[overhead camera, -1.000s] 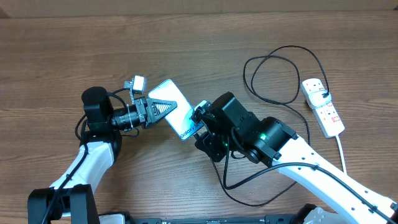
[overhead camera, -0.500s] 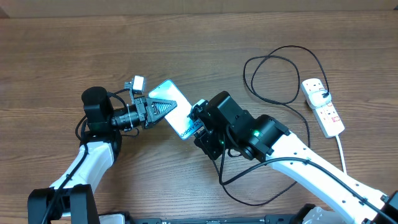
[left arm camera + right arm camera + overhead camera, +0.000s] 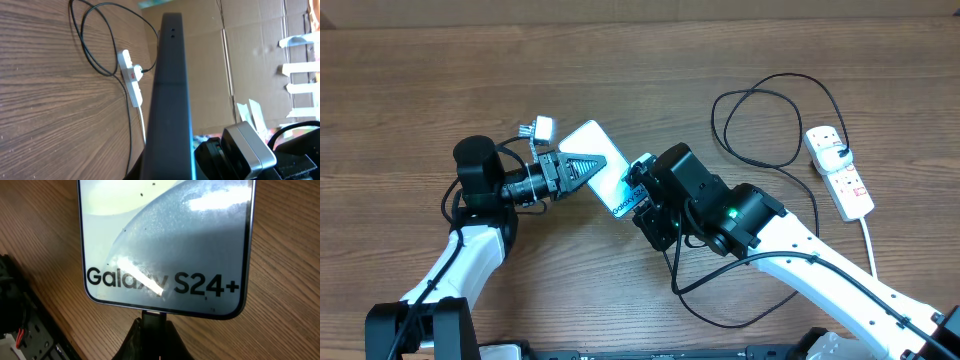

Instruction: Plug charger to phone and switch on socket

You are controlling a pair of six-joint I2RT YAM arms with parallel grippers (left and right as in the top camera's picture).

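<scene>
The right claw [image 3: 152, 336] is closed tight on the tip [image 3: 152, 314] of the charger [image 3: 790, 76]. The tip meets the middle of the bottom edge of the phone [image 3: 165, 240], but the wrist view does not show whether it sits fully in the port. The left claw [image 3: 582, 170] is clamped on the opposite, top end, so the phone is held between the two claws, left of the middle of the table [image 3: 440, 70]. The main risk, I think, is a slanted push: if the tip is not in line with the port, it can scrape or bend, or the phone can turn in the left claw's grip. The cable also passes under the right arm in a loose loop, so a wide move may drag it and pull at the plug [image 3: 842, 152] in the socket [image 3: 855, 195], which lies well apart at the right. Bare wood lies open behind and to the left, but on the way to the socket's switches the cable loops lie between.
</scene>
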